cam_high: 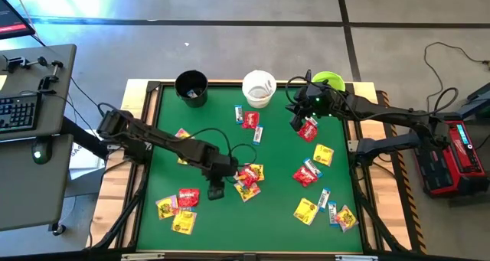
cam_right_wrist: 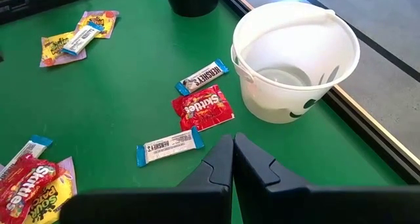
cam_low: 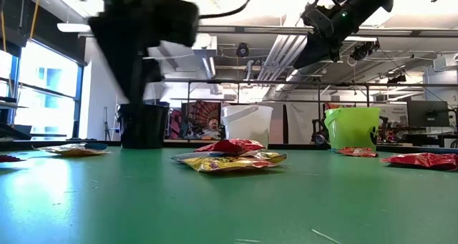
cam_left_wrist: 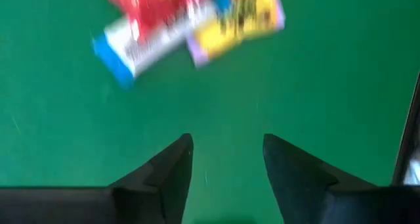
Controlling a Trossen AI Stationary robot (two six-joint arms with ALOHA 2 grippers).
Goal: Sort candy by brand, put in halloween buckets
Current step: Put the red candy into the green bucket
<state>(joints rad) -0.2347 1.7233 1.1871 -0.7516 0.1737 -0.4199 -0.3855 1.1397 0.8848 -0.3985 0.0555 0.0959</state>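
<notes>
Candy pile [cam_left_wrist: 190, 23] lies beyond the left gripper's [cam_left_wrist: 226, 161] parted, empty fingers [cam_left_wrist: 167, 171].

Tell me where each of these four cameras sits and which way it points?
High: overhead, straight down on the table, both arms.
Low: table height, level toward black bucket, white bucket, green bucket; arms overhead.
Left wrist: down past open left claw at mat.
Right wrist: past shut right claw toward white bucket.
Shared: right wrist and low both show the white bucket.
</notes>
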